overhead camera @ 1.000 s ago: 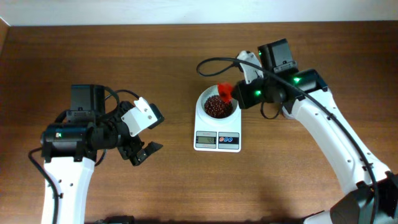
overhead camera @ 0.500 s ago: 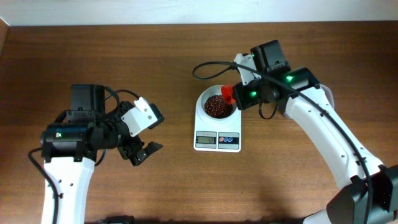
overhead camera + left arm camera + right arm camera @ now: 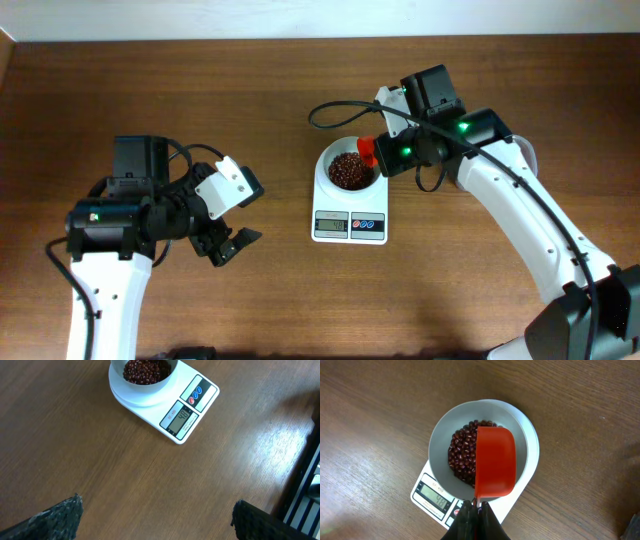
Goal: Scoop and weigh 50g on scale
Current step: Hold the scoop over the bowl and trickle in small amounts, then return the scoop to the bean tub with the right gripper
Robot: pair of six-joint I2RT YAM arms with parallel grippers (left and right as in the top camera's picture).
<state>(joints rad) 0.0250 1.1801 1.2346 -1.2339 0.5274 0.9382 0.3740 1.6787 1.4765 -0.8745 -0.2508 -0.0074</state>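
Beans (image 3: 348, 171) first, pls: look & where? —M
Small, dark red-brown, oval, a bit glossy. Loose heap in the bowl (image 3: 322, 172) on top of the scale (image 3: 349, 226), approx. mid-table (image 3: 200, 90). Heap sits low; bowl's inner wall shows around it in right wrist view. —J

Counts? —M
1 scale, 1 bowl, 1 scoop (image 3: 495, 462), 1 display (image 3: 179, 416), 3 round btns: red btn (image 3: 191, 400) + 2 blue btns (image 3: 198, 391). The beans: too many to count. Digits showing on display, too blurry to read for sure. —J

Materials, shapes? —M
Scale: white plastic, rectangular w/ rounded corners, grey display window. Bowl: white, round, smooth. Scoop: red plastic, rounded-rect cup on a thin handle. Table: brown wood grain, slight sheen. —J

Tools? —M
R gripper (image 3: 476, 509) pinched tight on the scoop's handle. Scoop hangs over the bowl and covers its right part in the wrist view; can't tell if it touches the beans. L gripper (image 3: 155, 525) spread wide, holding nothing, above bare table, well left of the scale. Its rough black fingertips (image 3: 55, 517) sit at the frame's lower corners. —J
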